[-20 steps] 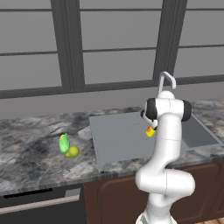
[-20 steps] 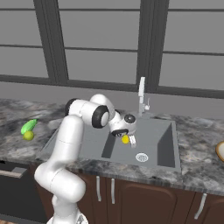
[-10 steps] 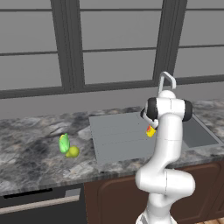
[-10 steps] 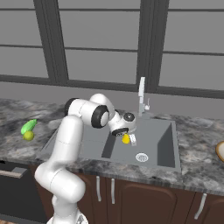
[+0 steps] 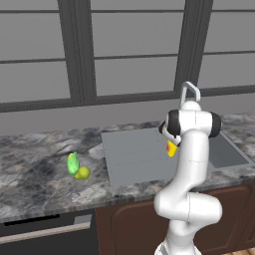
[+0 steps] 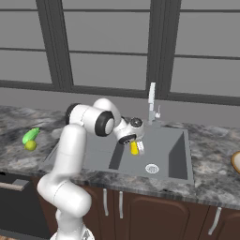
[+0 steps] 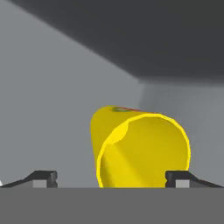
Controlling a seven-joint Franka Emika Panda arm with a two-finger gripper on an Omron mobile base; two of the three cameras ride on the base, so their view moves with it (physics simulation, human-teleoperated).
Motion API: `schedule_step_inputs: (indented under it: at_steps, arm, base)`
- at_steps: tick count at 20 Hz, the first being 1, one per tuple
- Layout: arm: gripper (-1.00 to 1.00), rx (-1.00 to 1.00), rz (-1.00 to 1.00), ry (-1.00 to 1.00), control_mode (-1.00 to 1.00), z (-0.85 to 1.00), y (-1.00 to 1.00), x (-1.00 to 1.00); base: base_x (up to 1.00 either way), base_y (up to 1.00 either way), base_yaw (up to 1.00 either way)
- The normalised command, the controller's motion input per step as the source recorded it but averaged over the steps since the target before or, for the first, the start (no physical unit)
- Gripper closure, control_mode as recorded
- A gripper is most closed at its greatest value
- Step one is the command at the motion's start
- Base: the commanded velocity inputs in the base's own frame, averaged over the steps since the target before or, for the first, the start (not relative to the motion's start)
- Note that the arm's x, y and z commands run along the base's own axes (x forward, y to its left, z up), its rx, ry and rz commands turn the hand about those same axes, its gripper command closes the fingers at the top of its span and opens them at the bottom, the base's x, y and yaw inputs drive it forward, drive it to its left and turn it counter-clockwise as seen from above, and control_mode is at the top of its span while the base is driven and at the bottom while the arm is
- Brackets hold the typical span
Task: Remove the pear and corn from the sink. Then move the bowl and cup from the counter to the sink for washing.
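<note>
Yellow fills the middle of the hand view: the cup (image 7: 142,148) lies tilted with its open mouth toward the camera, between the two dark fingertips (image 7: 43,178), which stand wide to either side with a gap between the left tip and the cup wall. The gripper (image 7: 111,181) is released, jaws spread, clenching nothing. Behind the cup rise the grey walls of the sink (image 7: 52,96), meeting at a corner.

From the right base view, the gripper (image 6: 136,146) hangs over the sink (image 6: 185,154), pointing down into the basin, with the cup (image 6: 134,148) just below it, near the round drain (image 6: 152,168). The faucet (image 6: 152,101) stands at the sink's back edge, beyond the gripper. In the left base view the cup (image 5: 171,148) shows as a yellow patch beside the arm, over the sink (image 5: 134,154).

Left of the sink, on the marbled bench (image 5: 35,174), the corn (image 5: 72,162) and the pear (image 5: 82,173) lie touching or nearly so, well apart from the basin. In the right base view the corn (image 6: 31,135) sits just behind the pear (image 6: 30,146). Right of the sink, the bowl (image 6: 236,162) peeks in at the picture's edge, on the bench (image 6: 211,178).
</note>
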Motion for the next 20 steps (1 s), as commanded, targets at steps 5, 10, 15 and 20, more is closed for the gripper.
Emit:
schedule_step_inputs:
  at_steps: [5, 10, 15, 20]
  arm:
    - [-1.0, -0.01, 0.0, 0.0, -1.0, 0.24, 0.04, -0.08]
    - [-1.0, -0.03, 0.0, 0.01, -1.0, 0.31, 0.0, -0.19]
    - [-1.0, 0.0, 0.0, 0.01, -1.0, 0.32, 0.0, -0.28]
    - [-1.0, 0.0, -0.01, 0.05, -1.0, 0.35, -0.01, -0.3]
  base:
    - [0.0, 0.0, 0.0]
    - [0.0, 0.0, 0.0]
    - [0.0, 0.0, 0.0]
    - [0.0, 0.0, 0.0]
